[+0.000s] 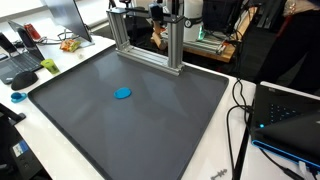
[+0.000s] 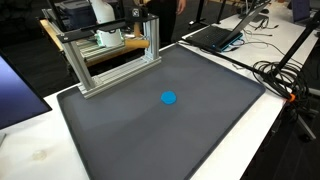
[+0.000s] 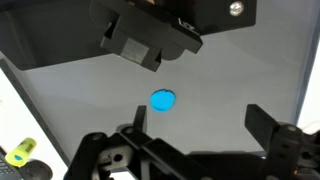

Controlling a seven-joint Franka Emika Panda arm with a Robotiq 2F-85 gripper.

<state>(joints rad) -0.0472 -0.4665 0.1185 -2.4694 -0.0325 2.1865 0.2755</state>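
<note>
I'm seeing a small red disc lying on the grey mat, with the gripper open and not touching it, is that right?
Not quite: the disc is blue, not red, as the wrist view and both exterior views show. The rest holds: it lies on the grey mat, and the gripper is open and not touching it.

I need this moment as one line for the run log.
tool: open, empty | disc: blue, flat on mat, apart from tool | frame: at mat edge
</note>
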